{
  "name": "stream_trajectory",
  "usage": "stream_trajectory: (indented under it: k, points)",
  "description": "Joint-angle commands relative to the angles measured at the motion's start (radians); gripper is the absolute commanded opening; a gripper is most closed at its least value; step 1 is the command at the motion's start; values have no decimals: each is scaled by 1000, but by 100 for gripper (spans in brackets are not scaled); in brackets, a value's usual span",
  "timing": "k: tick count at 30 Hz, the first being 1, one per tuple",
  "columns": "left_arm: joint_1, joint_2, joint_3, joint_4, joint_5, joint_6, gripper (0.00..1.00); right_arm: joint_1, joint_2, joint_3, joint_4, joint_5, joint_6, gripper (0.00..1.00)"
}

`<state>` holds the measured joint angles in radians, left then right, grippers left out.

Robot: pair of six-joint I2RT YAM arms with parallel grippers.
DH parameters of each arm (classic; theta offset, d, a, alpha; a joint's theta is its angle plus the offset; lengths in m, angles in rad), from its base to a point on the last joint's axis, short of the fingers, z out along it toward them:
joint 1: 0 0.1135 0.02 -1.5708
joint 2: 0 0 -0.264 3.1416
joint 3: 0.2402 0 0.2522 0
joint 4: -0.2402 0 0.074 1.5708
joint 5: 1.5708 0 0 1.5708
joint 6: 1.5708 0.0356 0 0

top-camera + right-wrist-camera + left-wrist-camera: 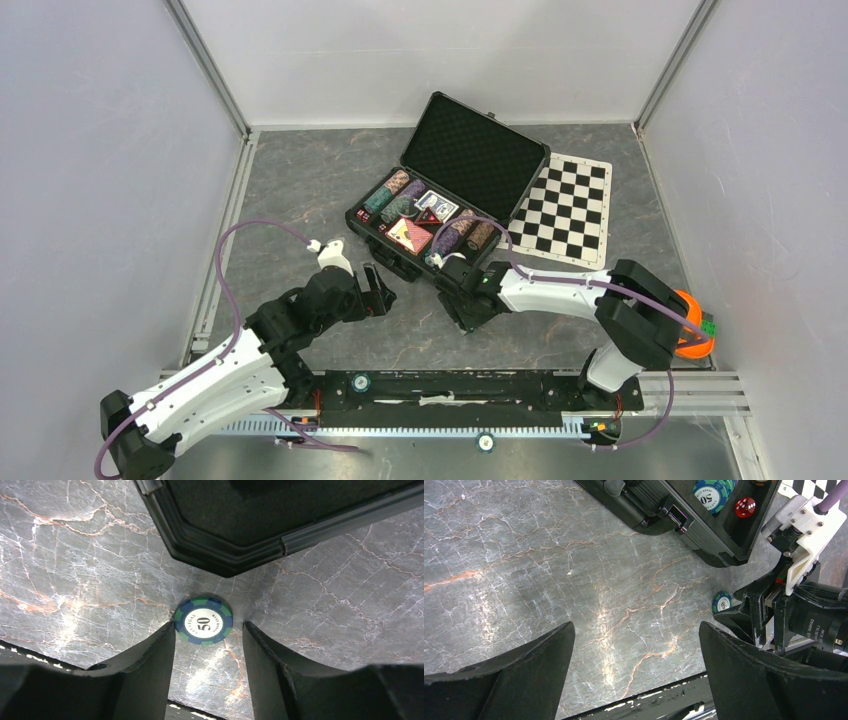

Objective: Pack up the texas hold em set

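1. The left claw (pixel 636 626) hangs spread wide over bare counter (pixel 290 190), holding nothing.
2. The step in hand, I'd say, is picking up a stray teal 50 chip (pixel 203 620), which lies flat just off the open case's (pixel 478 152) near corner. The right claw (pixel 209 626) straddles it, jaws apart, not yet pinching.
3. Next it should close, lift and carry the chip to a slot.
4. The surface is grey marbled, with a chequered mat (pixel 565 210) at right and pale walls around.
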<state>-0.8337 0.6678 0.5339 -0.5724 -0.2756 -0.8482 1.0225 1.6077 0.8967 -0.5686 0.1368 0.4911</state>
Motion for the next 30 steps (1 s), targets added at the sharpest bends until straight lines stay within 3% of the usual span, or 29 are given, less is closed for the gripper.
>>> stream_trajectory:
  k: [1,7,23,25,30]
  points:
    - [-4,-3,19,35,4,19,100,-2,25,-9,-9,8,-7,55]
    - [-4,-2,18,36,6,18,100,-2,1,-1,-17,14,-11,42]
    - [-4,57,33,94,74,33,100,-12,-121,97,-133,79,-30,41]
    - [-2,83,44,104,94,39,100,-13,-118,99,-133,78,-36,45]
    - [-2,115,64,97,86,40,100,-9,-110,53,-59,-10,-26,71]
